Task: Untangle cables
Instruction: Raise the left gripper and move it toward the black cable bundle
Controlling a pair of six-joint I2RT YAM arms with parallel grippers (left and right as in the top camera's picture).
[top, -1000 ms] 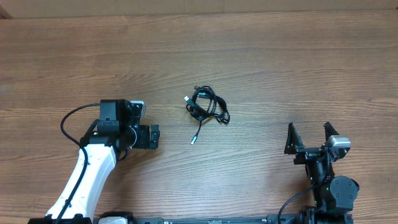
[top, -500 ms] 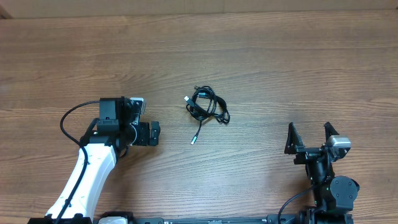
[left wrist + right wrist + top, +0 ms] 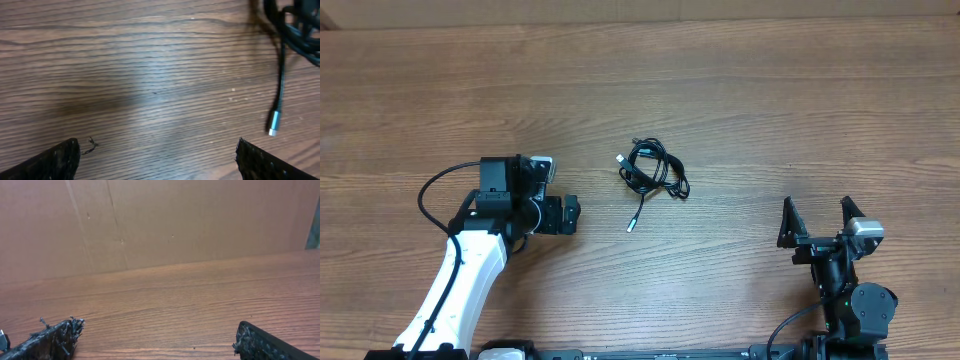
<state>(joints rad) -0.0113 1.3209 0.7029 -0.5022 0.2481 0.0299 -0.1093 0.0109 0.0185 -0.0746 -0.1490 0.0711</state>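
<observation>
The cables (image 3: 653,172) lie as a small knot of thin black cords near the table's middle, with one loose end and its silver plug tip (image 3: 631,225) trailing toward the front. My left gripper (image 3: 570,215) is open and empty, just left of the knot. In the left wrist view the loose cord and silver tip (image 3: 273,129) lie ahead at the right, and part of the knot (image 3: 295,30) shows at the top right. My right gripper (image 3: 817,222) is open and empty at the front right, far from the cables. The right wrist view shows no cables.
The wooden table (image 3: 770,110) spreads all around the knot. A brown cardboard wall (image 3: 160,220) stands behind the table's far edge. The left arm's thick black cable (image 3: 435,190) loops at the left of the arm.
My left gripper has moved slightly up. The right arm and the cables have not moved.
</observation>
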